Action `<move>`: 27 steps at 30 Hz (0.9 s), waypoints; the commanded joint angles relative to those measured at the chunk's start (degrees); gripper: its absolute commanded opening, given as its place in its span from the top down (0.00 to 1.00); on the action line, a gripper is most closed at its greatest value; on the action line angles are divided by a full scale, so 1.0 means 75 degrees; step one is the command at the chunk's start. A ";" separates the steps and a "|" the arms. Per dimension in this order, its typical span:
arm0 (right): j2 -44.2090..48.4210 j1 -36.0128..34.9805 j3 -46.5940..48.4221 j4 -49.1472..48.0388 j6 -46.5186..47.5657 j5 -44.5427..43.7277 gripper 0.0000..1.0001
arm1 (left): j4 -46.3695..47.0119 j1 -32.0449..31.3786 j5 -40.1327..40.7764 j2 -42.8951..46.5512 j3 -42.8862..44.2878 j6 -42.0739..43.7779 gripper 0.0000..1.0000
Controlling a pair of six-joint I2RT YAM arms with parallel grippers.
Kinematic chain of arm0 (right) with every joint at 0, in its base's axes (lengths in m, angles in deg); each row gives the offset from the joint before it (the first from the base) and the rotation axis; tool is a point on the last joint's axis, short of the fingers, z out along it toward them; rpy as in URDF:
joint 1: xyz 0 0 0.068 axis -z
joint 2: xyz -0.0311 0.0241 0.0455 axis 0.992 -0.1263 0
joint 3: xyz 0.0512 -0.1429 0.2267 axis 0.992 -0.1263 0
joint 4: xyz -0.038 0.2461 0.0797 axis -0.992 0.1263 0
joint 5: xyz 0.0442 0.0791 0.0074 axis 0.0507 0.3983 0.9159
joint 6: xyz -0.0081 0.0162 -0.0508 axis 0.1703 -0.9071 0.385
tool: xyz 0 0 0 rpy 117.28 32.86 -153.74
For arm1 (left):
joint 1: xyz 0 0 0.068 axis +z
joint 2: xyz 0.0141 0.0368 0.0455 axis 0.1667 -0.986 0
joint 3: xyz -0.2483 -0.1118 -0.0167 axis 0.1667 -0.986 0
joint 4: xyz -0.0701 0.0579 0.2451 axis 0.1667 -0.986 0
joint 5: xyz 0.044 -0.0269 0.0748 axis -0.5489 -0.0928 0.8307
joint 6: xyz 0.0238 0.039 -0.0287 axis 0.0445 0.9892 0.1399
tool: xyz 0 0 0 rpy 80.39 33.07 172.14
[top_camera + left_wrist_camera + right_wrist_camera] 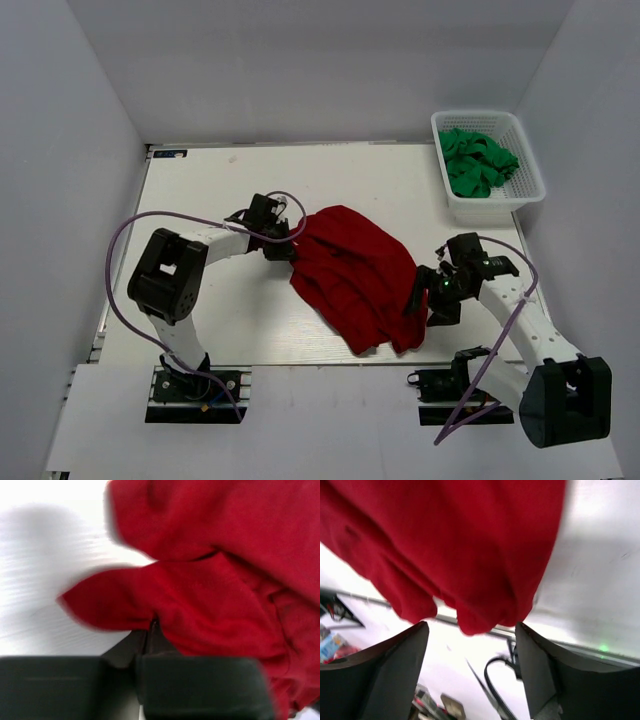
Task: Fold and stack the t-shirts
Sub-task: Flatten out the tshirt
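Observation:
The deep red t-shirt (355,275) lies crumpled in the middle of the table, and its lower part reaches the table's front edge. My left gripper (285,243) is at the shirt's left edge. In the left wrist view it (150,630) is shut, with a fold of the red shirt (210,595) pinched between the jaws. My right gripper (420,297) is at the shirt's right edge. In the right wrist view it (471,627) is open, and the red shirt (450,545) hangs just beyond the fingertips, not gripped. The green t-shirts (476,160) are bunched in the basket.
A white plastic lattice basket (528,185) stands at the table's back right corner. The table's front edge (300,363) runs just below the red shirt. Grey walls close in the left, back and right sides. Purple cables loop off both arms.

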 commanded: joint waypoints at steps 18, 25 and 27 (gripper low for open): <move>-0.0731 -0.1535 -0.0241 -0.0241 -0.0246 0.0138 0.40 | 0.0513 -0.0220 0.0385 0.0514 -0.0178 -0.0142 1.00; -0.1494 -0.1910 -0.0113 -0.0791 -0.0491 -0.0645 0.61 | 0.0595 -0.0220 0.0489 0.0854 -0.0412 -0.0143 1.00; -0.1482 -0.1969 0.0039 -0.0897 -0.0644 -0.1055 0.69 | 0.0595 -0.0220 0.0688 0.1042 -0.0412 -0.0143 1.00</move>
